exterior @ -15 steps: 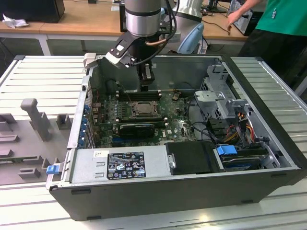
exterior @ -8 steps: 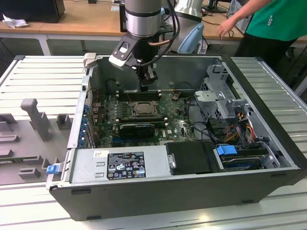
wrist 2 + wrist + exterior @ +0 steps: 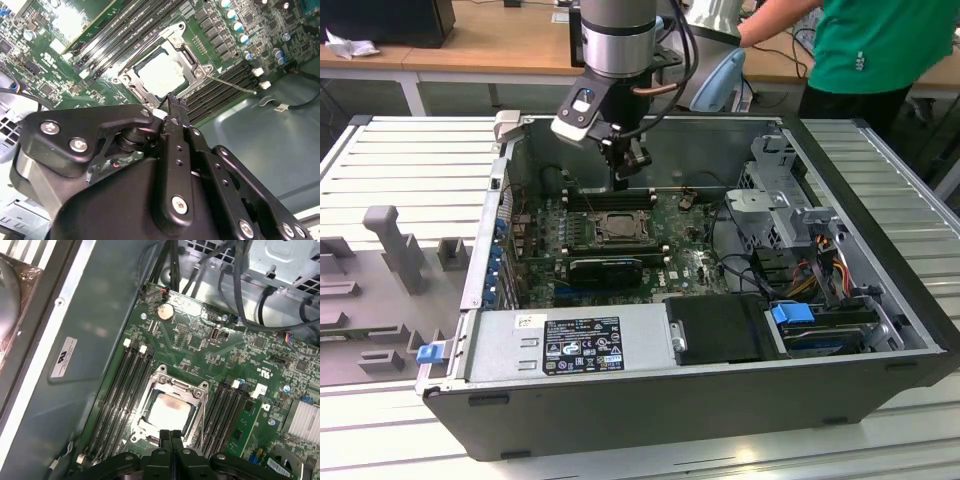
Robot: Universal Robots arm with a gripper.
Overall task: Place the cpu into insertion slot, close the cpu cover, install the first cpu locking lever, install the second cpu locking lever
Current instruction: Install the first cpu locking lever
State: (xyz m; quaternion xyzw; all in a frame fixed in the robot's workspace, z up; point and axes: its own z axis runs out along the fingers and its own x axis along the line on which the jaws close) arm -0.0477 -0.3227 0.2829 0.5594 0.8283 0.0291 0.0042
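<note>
In the exterior view, an open computer case point(image 3: 720, 400) with dark sheet-metal walls lies on its side on a ribbed metal table point(image 3: 400, 150). Inside it are a green circuit board point(image 3: 690, 262), a flat black graphics card point(image 3: 606, 268), a silvery power supply box point(image 3: 570, 345) and bundles of cables. The square socket point(image 3: 618, 226) sits on the board, just behind the graphics card. The black gripper point(image 3: 625, 172) hangs inside the case, near the socket's far side. A person point(image 3: 880, 45) in a green shirt stands beyond the case.

In the second wrist view, the chip point(image 3: 161, 75), a flat square with a pale, shiny face, lies in the socket. The cover point(image 3: 131, 80), a thin silvery frame, lies flat around the chip, which shows through its window. A thin metal rod point(image 3: 232, 84) sticks out from one socket corner across the long black memory slots point(image 3: 220, 92). The gripper's tips are pressed together, with nothing visible between them, just beside the socket rim.

In the first wrist view, the two black fingers point(image 3: 162, 440) meet along a thin seam at the socket's edge. Memory slots flank the socket on both sides. A round coin battery point(image 3: 165, 311) and a finned heat sink point(image 3: 305, 422) also sit on the board.
</note>
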